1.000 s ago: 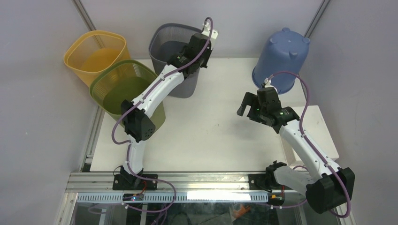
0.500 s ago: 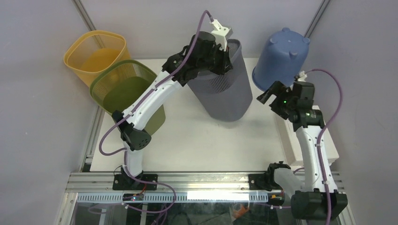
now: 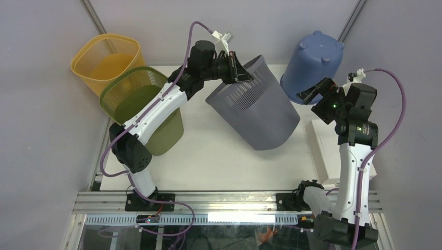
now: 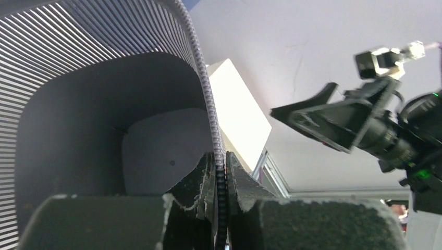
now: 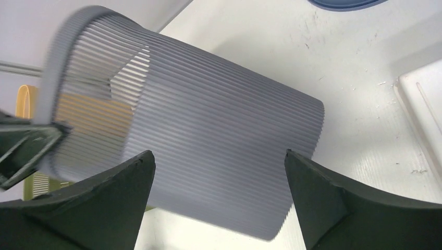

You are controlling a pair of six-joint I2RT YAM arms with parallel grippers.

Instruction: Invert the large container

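Note:
The large grey slatted container (image 3: 255, 112) hangs tilted on its side above the table's middle. Its mouth faces back-left and its base points front-right. My left gripper (image 3: 237, 70) is shut on its rim at the back. In the left wrist view the jaws (image 4: 220, 156) pinch the ribbed rim, with the container's inside (image 4: 78, 104) to the left. My right gripper (image 3: 312, 94) is open and empty, to the right of the container and apart from it. In the right wrist view its fingers (image 5: 218, 152) frame the container's wall (image 5: 208, 104).
An upside-down blue bucket (image 3: 312, 62) stands at the back right, just behind my right gripper. A yellow basket (image 3: 107, 60) and a green basket (image 3: 140, 101) stand at the left. A white tray (image 3: 326, 151) lies at the right table edge.
My left gripper lifted the grey container off the back of the table, carried it toward the middle and tipped it onto its side. My right arm rose and swung right, toward the blue bucket.

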